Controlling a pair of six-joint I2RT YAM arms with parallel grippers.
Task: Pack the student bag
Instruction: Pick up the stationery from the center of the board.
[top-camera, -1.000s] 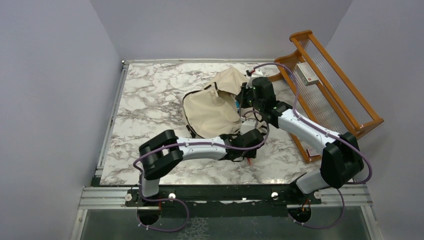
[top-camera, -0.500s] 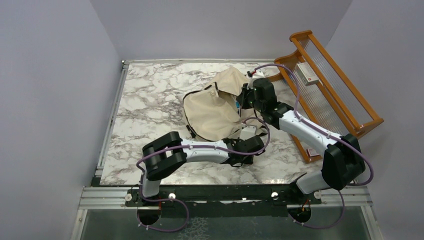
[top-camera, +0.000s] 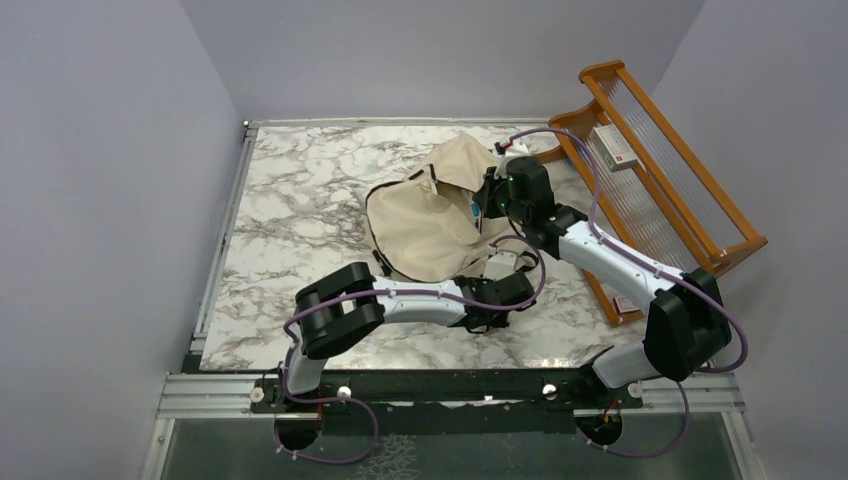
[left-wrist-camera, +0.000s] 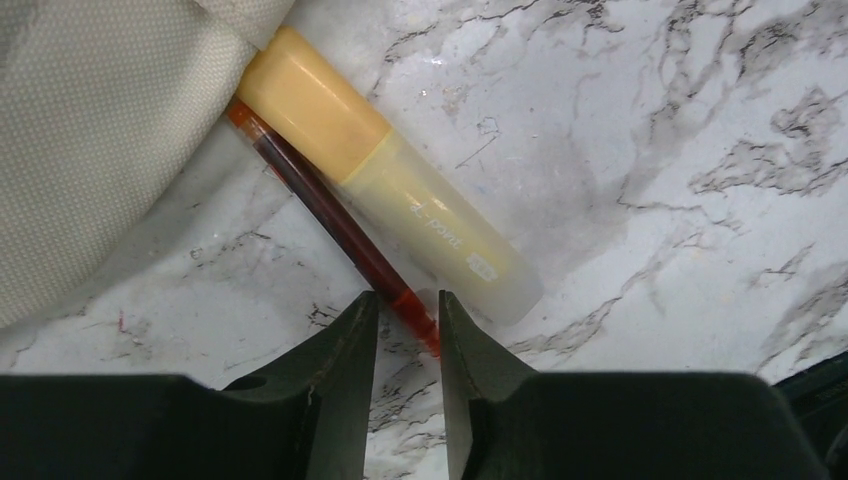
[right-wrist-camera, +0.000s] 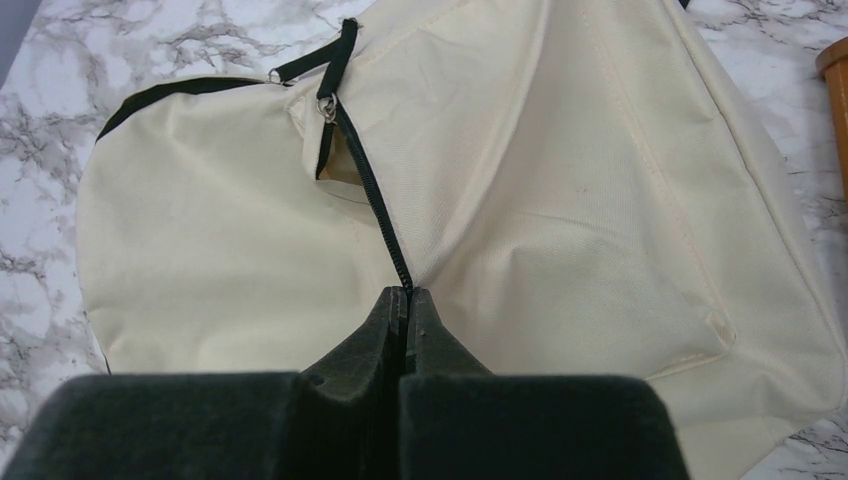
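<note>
Item: student bag (top-camera: 425, 215), cream fabric, lying slumped on the marble counter (top-camera: 290, 200) right of centre; long axis runs from near-left to far-right, with its raised peak at the far-right end. The top view shows the wooden rack (top-camera: 690, 205) at the right edge of the counter, with a small box (top-camera: 612, 147) resting on its slats. The right wrist view alone shows the black zip (right-wrist-camera: 375, 210) running from its metal puller (right-wrist-camera: 326, 106) down to the right tool (right-wrist-camera: 405, 300), whose fingers are pressed together on the bag's fabric at the zip line. A short gap in the seam shows by the puller; contents of the bag cannot be made out. The left wrist view alone shows a red pen (left-wrist-camera: 330, 215) and a yellow marker (left-wrist-camera: 400, 195) lying side by side and touching on the counter, their far ends tucked against the bag's edge. The left tool (left-wrist-camera: 404, 325) is narrowly spread, one finger either side of the pen's near tip; contact with the pen cannot be told.
</note>
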